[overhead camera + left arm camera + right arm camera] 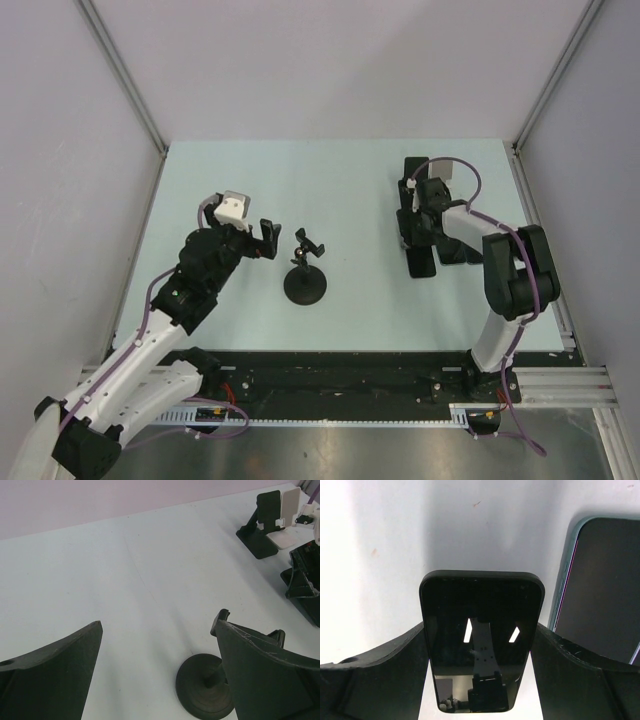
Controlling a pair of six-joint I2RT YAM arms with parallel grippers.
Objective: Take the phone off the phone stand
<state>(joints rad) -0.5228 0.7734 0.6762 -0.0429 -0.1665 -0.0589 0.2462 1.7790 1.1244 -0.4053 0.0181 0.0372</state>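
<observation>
A black phone [482, 645] lies screen-up between the fingers of my right gripper [480, 630], which press on its long sides; it looks low over the table. In the top view the phone [421, 265] sticks out toward the near edge from under the right gripper [419, 243]. A black folding phone stand [260, 525] and a white one [287, 522] stand behind it with nothing on them. My left gripper [268, 238] is open and empty, just left of a round-base clamp stand [305, 285], whose clamp is empty too.
A second phone with a teal edge [600, 590] lies right beside the held phone. The round base of the clamp stand [205, 690] sits by my left gripper's right finger [260, 675]. Grey walls close in the pale table [330, 190].
</observation>
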